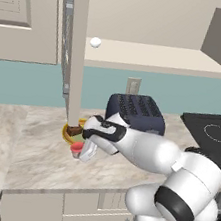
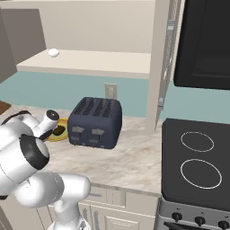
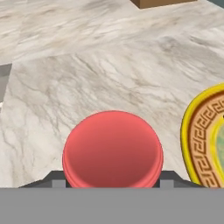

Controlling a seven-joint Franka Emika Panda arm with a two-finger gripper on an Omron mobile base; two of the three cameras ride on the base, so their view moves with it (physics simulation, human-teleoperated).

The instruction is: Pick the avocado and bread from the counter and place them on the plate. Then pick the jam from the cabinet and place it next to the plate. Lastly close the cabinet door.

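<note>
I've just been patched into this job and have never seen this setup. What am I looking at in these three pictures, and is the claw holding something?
The machine is a white robot arm on a driving base in a simulated kitchen. Two pictures come from cameras on the base, behind the arm to its left and right. The third looks along the claw itself. On the counter stand a dark toaster and a yellow-rimmed plate carrying the bread. The claw is low by the plate with the red jam jar between its jaws; it looks gripped, just above or on the counter beside the plate. The cabinet door hangs open, and a white ball sits on its shelf.
</note>
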